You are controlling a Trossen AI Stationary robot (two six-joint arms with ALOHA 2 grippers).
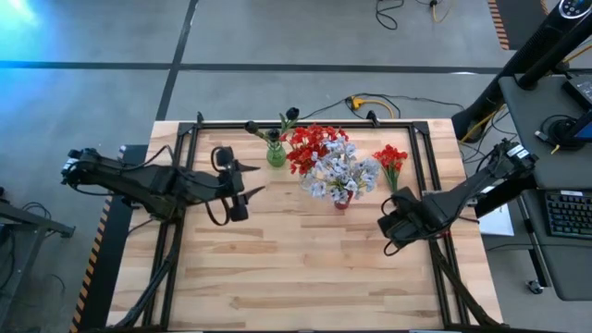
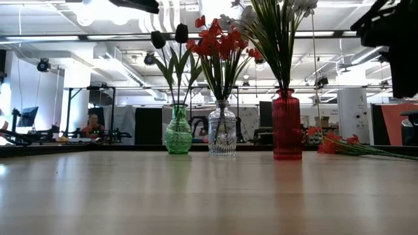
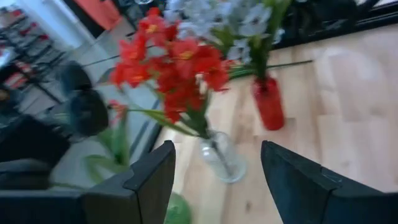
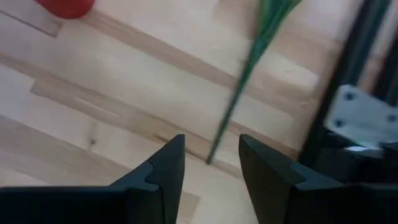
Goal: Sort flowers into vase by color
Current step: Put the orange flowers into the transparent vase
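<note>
Left hand [image 1: 248,191]: dark two-finger hand over the left half of the surface, near the green vase; its fingers [image 3: 146,180] stand well apart around nothing, facing the vases.
Surface [image 1: 277,277]: pale wooden planks with visible grain, edged by a black metal frame.
Green vase [image 2: 177,133]: ribbed green glass with a round belly and narrow neck, leftmost of three in a row; it stands upright.
Dark buds [image 2: 170,36]: near-black tulip-shaped buds on green stems, upright in the green vase.
Clear vase [image 2: 222,130]: clear faceted glass, in the middle of the row, just beside the green vase.
Red blossoms [image 1: 313,146]: a bright red bunch, stems upright in the clear vase.
Red vase [image 2: 287,124]: tall ribbed red glass, straight-sided, rightmost in the row.
Pale blossoms [image 1: 342,173]: blue-white blooms fanning out above the red vase, stems upright.
Loose red spray [image 1: 391,159]: lies flat on the surface to the right of the red vase; its long axis runs from the blossoms at the far end toward the right hand.
Stem [image 4: 245,68]: thin and green, its cut end on the surface below the right hand's fingertips.
Right hand [image 1: 392,220]: dark, low over the right side of the surface; fingers [image 4: 166,168] narrowly parted well above the stem's end, not pressed onto it.
</note>
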